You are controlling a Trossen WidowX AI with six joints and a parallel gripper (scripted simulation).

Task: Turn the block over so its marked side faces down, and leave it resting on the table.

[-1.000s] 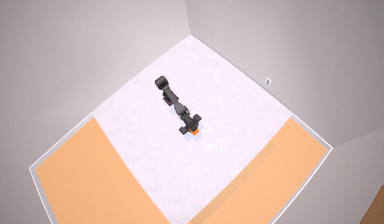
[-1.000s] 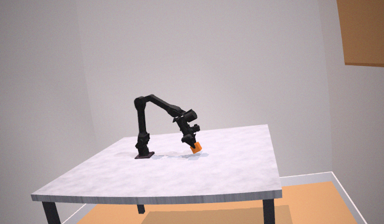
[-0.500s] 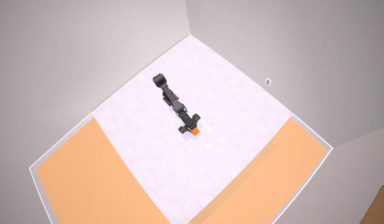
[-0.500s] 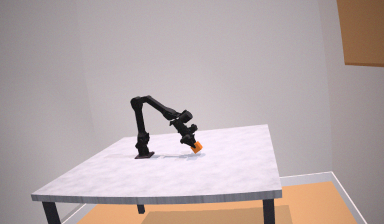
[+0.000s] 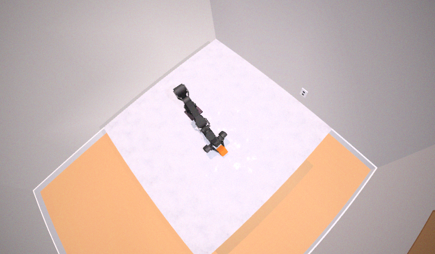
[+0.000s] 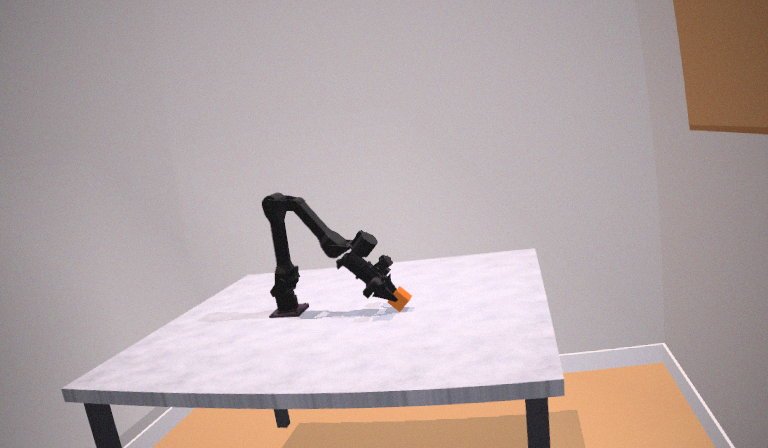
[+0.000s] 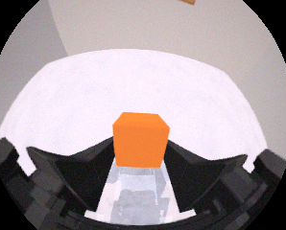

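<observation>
The orange block (image 5: 222, 150) (image 6: 402, 298) (image 7: 141, 146) is held between the fingertips, tilted, with a lower corner close to the table (image 5: 199, 187) (image 6: 317, 358) (image 7: 133, 81). I cannot tell whether that corner touches. Two plain orange faces show in the wrist view; no marked side is visible in any view. My gripper (image 7: 139, 140) is shut on the block and slants forward and down, with one finger on each side of it. The sides under the fingers are hidden.
The arm's base plate (image 5: 193, 112) (image 6: 288, 311) stands on the table behind the gripper. The arm (image 6: 308, 219) bends up and over from it. Walls with an outlet (image 5: 303, 92) rise beyond the table's edges.
</observation>
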